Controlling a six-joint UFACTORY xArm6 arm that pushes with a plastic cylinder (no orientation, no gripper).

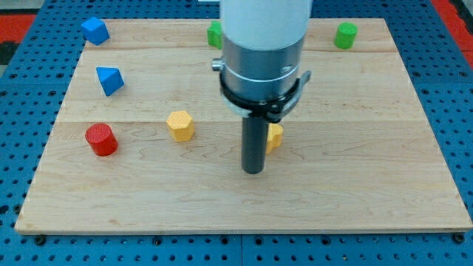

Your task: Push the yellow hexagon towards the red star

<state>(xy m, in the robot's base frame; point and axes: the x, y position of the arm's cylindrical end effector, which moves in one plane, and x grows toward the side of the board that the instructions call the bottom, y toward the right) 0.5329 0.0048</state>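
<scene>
We see no pincer on our arm, so there is no opening or hold to tell; the arm ends in a dark rod. Our tip (253, 171) rests on the wooden desk (355, 192), a little below the middle. The yellow hexagon (180, 125) sits to the view's left of the tip, apart from it. A second yellow block (275, 137), shape mostly hidden by the rod, lies just beside the rod on the view's right. A red cylinder (100, 140) stands near the left edge. Two blue blocks (109, 79) (94, 30) sit above it. A green cylinder (344, 35) stands at the top right; another green block (214, 34) peeks out behind the arm. We cannot see a red star.
</scene>
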